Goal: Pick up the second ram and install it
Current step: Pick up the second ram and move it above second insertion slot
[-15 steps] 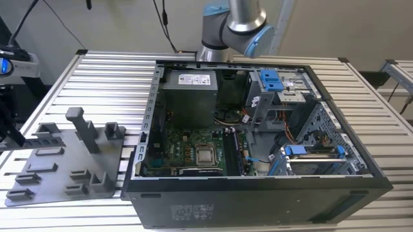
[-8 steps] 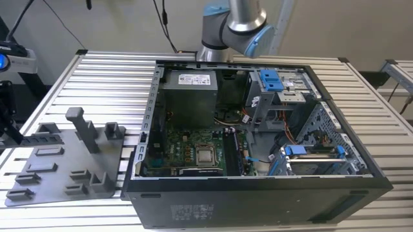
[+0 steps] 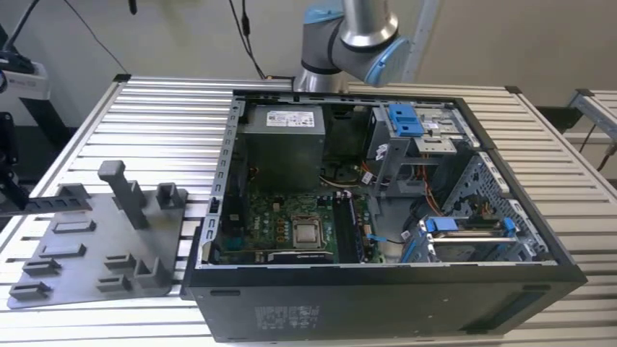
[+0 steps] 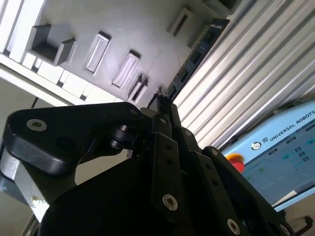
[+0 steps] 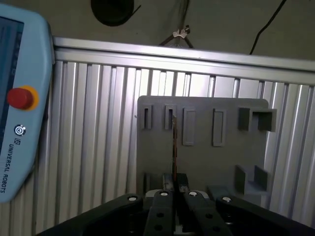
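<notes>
The hand (image 5: 175,191) is clenched on the ram (image 5: 173,147), holding it edge-on over the plate (image 5: 206,162) on the tabletop (image 5: 98,147).

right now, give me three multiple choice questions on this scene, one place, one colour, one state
1. In the exterior view, where is the grey fixture plate relative to the computer case?
A on its left
B on its right
C inside it

2. What colour is the button on the teach pendant?
A green
B red
C black

3. How is the second ram?
A seated inside the case
B lying on the plate
C held in the jaws of the gripper

1 A: the plate lies at the exterior view's left of the case.
2 B: the first wrist view shows it red.
3 C: both wrist views show it clamped between the jaws.
</notes>
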`<act>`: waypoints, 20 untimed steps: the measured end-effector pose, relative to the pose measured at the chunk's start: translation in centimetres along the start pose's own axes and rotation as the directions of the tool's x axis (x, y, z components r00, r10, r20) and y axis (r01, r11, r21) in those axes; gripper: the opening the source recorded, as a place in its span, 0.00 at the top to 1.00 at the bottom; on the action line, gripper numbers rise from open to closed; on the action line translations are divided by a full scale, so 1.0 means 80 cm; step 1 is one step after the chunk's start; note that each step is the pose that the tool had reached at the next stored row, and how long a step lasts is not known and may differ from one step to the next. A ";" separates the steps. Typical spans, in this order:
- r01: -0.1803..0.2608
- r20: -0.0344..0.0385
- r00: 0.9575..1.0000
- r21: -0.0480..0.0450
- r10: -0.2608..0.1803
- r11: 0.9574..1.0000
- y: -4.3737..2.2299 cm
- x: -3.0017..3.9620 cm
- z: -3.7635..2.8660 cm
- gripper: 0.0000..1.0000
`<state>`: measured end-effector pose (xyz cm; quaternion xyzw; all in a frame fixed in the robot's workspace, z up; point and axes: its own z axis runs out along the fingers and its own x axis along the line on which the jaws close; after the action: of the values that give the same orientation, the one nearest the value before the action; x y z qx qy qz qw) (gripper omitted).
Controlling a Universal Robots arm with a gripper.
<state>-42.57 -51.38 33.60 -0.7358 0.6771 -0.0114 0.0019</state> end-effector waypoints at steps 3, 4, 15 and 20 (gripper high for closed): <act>0.000 0.000 1.000 0.000 0.000 1.000 -0.0001 0.0001 -0.0051 0.86; 0.000 0.000 1.000 0.000 0.000 1.000 -0.0001 0.0001 -0.0066 0.86; -0.026 0.016 1.000 0.001 0.026 1.000 -0.0003 0.0003 -0.0177 0.86; -0.045 0.023 0.999 0.001 0.045 0.999 -0.0004 0.0003 -0.0214 0.86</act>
<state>-42.57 -51.38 35.30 -0.7203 0.6936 -0.0035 0.0104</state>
